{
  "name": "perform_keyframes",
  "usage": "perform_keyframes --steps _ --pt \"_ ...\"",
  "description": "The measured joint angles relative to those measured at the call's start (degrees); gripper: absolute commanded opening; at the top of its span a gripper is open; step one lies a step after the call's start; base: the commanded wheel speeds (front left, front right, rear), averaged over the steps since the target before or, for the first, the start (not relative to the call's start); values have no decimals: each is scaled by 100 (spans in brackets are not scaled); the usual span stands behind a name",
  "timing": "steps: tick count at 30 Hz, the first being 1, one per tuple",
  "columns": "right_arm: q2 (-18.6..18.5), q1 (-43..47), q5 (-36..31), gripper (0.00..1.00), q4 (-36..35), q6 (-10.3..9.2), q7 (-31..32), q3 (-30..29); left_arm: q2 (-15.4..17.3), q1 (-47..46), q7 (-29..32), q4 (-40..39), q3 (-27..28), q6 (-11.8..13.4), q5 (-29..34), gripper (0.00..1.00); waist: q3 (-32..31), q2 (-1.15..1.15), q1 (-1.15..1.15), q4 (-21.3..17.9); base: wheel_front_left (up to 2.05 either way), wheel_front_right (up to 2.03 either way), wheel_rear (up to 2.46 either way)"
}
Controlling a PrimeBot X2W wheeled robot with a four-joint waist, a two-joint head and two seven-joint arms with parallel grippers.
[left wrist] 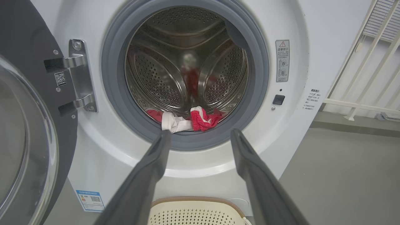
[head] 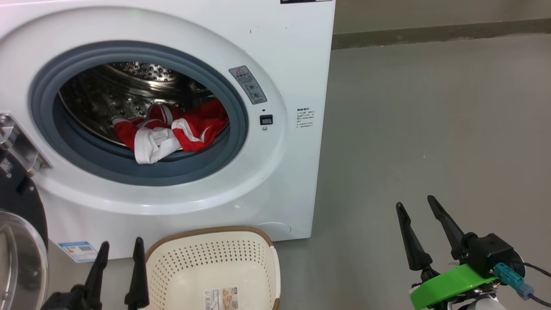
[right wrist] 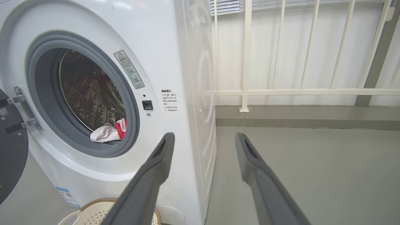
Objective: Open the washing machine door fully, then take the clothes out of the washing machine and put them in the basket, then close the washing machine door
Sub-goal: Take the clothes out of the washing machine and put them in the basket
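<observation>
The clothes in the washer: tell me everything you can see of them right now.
The clothes are a crumpled heap of bright red soft fabric with white stripes, with a white part at the front. They lie low in the steel drum, close to the opening. The white part is draped onto the lower lip of the grey rubber ring. How many pieces there are cannot be told.

Warning-triangle sticker point(left wrist: 282, 60) on washing machine point(left wrist: 315, 28) front, QR sticker point(left wrist: 60, 79) on door point(left wrist: 25, 37); lettering too small to read

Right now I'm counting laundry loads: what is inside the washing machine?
In the washing machine, red and white clothes lie heaped at the front lip of the drum. Anything under the heap is covered.
</observation>
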Motion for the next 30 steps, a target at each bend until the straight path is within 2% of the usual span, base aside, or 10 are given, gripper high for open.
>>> perform_keyframes --steps 8,18,30 --pt "0 -14 13 100 -49 0 0 71 14 -500 0 101 -45 0 64 100 217 0 0 24 0 0 0" --pt "-2 -376 3 100 -144 0 0 103 66 -1522 -1 594 -53 0 142 100 714 0 0 22 0 0 0" --pt "-4 -921 -47 100 -288 0 0 115 319 -3337 -25 1733 -137 -62 291 100 1547 0 0 -24 0 0 0"
